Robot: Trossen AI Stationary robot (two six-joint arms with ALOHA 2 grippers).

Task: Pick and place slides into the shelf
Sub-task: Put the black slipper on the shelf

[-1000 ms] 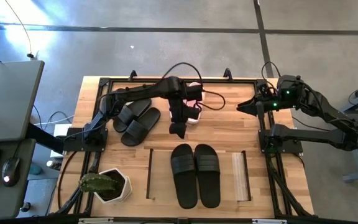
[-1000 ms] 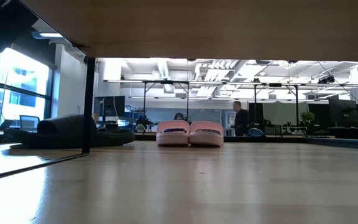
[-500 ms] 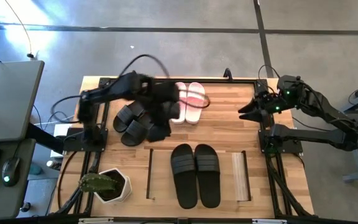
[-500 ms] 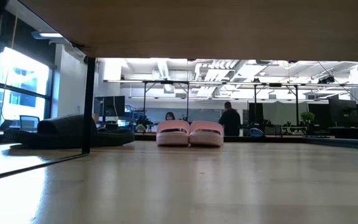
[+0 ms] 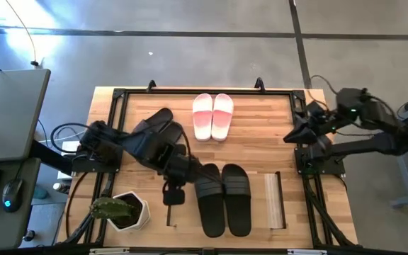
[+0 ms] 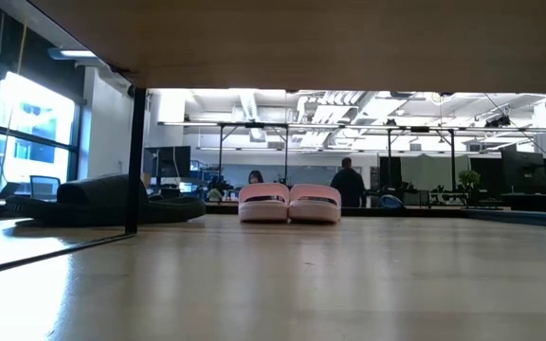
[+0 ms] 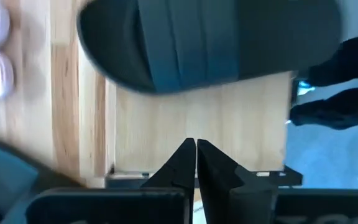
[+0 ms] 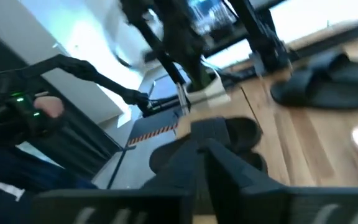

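- Nearest, the shelf (image 5: 173,200) already has one black pair (image 5: 222,199) lying on it, so one pair looks placed.
- Left gripper (image 5: 173,195) hangs by the shelf's left side board, fingers pinched together, holding nothing.
- Mid-table, second black pair (image 5: 154,132) waits under the left arm, not yet shelved.
- Far edge, pink pair (image 5: 212,116) untouched.
- Right gripper (image 5: 291,134) moving at the right edge, closed and empty.

No legible text, label, brand, number or sign appears on any item in view; surfaces of sandals, rack, table and equipment carry nothing that can be read.
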